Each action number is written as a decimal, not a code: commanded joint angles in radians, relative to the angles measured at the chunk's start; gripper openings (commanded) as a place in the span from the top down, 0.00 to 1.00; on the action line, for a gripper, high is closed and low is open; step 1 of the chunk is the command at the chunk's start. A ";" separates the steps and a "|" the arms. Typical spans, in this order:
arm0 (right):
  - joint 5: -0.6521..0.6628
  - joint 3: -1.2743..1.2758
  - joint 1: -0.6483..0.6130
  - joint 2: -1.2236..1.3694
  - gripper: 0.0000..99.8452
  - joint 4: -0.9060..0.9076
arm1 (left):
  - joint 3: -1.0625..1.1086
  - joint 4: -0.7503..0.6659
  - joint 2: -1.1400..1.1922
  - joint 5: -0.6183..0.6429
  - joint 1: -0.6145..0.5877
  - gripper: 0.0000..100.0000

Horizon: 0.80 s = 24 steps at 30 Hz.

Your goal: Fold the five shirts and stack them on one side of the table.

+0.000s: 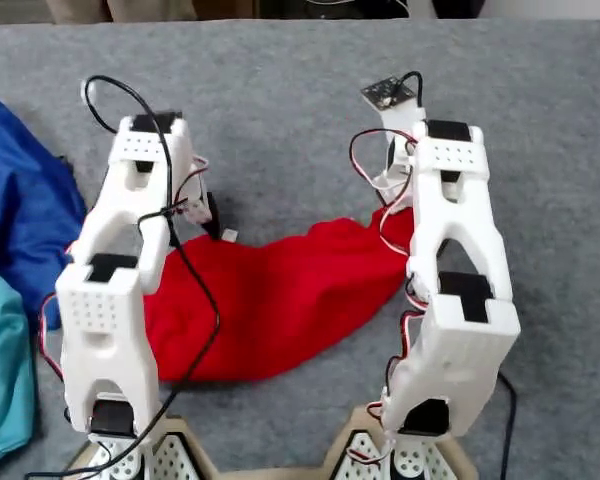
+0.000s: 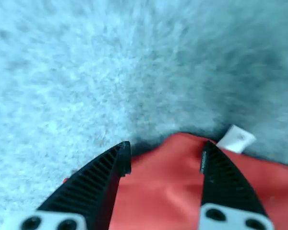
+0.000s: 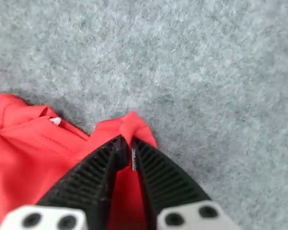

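At the far left edge of the high view a blue shirt (image 1: pixel 20 200) is lying bunched, running off the frame. Just below it a teal shirt (image 1: pixel 0 370) is filling the lower left corner. Between these two and the left arm (image 1: pixel 110 290) only a thin strip of the grey felt table (image 1: pixel 280 90) is showing.

The whole upper band of the table is lying bare from edge to edge, offering the widest open room. A further bare patch is sitting at the lower centre, between the two arm bases.

The red shirt (image 1: pixel 280 290) is lying crumpled in the middle of the frame. It is stretching from under the left arm across to the right arm (image 1: pixel 460 280), with its upper edge sagging in a curve between them. A white tag (image 1: pixel 228 236) is poking out at that upper edge, near its left end.

In the left wrist view the left gripper (image 2: pixel 165 155) is hanging over the shirt's edge with its jaws spread wide and released. Red cloth is showing between them, and grey felt is lying just past the tips. The white tag (image 2: pixel 236 139) is sitting just beside one tip. Whether the tips are touching the cloth is not clear.

At the right of the high view, bare felt is running from the right arm out to the frame edge. In the right wrist view the right gripper (image 3: pixel 127 143) is clenched almost completely, pinching a small peak of the red shirt's edge. That peak is sticking out just past the tips onto the felt.
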 commanded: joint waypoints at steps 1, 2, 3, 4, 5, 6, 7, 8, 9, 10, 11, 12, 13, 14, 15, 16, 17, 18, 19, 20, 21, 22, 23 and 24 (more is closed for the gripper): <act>0.006 -0.047 0.015 0.002 0.99 -0.012 | -0.126 0.089 0.079 -0.005 -0.008 0.80; 0.006 -0.047 0.015 0.004 0.99 -0.012 | -0.152 0.112 0.104 -0.005 -0.008 0.82; 0.006 -0.047 0.015 0.004 0.99 -0.012 | -0.175 0.132 0.128 -0.005 -0.008 0.85; 0.006 -0.047 0.015 0.004 0.99 -0.012 | -0.192 0.144 0.150 -0.005 -0.008 0.87; 0.006 -0.047 0.015 0.004 0.99 -0.012 | -0.207 0.150 0.170 -0.005 -0.008 0.89; 0.006 -0.047 0.015 0.004 0.99 -0.012 | -0.216 0.150 0.186 -0.005 -0.008 0.90; 0.006 -0.047 0.015 0.004 0.99 -0.014 | -0.226 0.150 0.202 -0.005 -0.008 0.92; 0.006 -0.047 0.015 0.004 0.99 -0.014 | -0.232 0.150 0.214 0.000 -0.008 0.94; 0.006 -0.047 0.015 0.004 0.99 -0.018 | -0.238 0.150 0.219 0.002 -0.006 0.96; 0.006 -0.045 0.015 0.004 0.99 -0.026 | -0.244 0.150 0.222 0.002 -0.005 0.98; 0.006 -0.045 0.015 0.004 0.99 -0.028 | -0.256 0.150 0.223 0.003 -0.003 0.98; 0.006 -0.045 0.015 0.004 0.99 -0.028 | -0.272 0.152 0.220 0.005 -0.005 0.98; 0.006 -0.045 0.015 0.004 0.99 -0.028 | -0.293 0.152 0.217 0.017 -0.009 0.98; 0.006 -0.045 0.015 0.004 0.99 -0.028 | -0.319 0.152 0.213 0.038 -0.012 0.98; 0.006 -0.045 0.015 0.004 0.99 -0.028 | -0.353 0.152 0.206 0.055 -0.017 0.98; 0.006 -0.047 0.015 0.002 0.99 -0.028 | -0.391 0.153 0.199 0.064 -0.018 0.98; 0.006 -0.047 0.015 -0.001 0.99 -0.029 | -0.433 0.153 0.188 0.069 -0.018 0.98; 0.005 -0.047 0.015 -0.001 0.99 -0.041 | -0.477 0.153 0.174 0.074 -0.018 0.98; 0.003 -0.047 0.015 -0.002 0.99 -0.052 | -0.520 0.160 0.159 0.074 -0.015 0.98; 0.003 -0.056 0.015 -0.002 0.99 -0.060 | -0.572 0.167 0.142 0.072 -0.014 0.98; -0.002 -0.081 0.015 -0.002 0.99 -0.057 | -0.623 0.173 0.125 0.072 -0.014 0.98; -0.002 -0.119 0.015 -0.002 0.99 -0.048 | -0.675 0.175 0.107 0.072 -0.014 0.98; -0.003 -0.168 0.015 -0.002 0.99 -0.031 | -0.724 0.176 0.088 0.071 -0.014 0.98; -0.003 -0.228 0.015 -0.002 0.99 -0.011 | -0.776 0.178 0.071 0.068 -0.014 0.98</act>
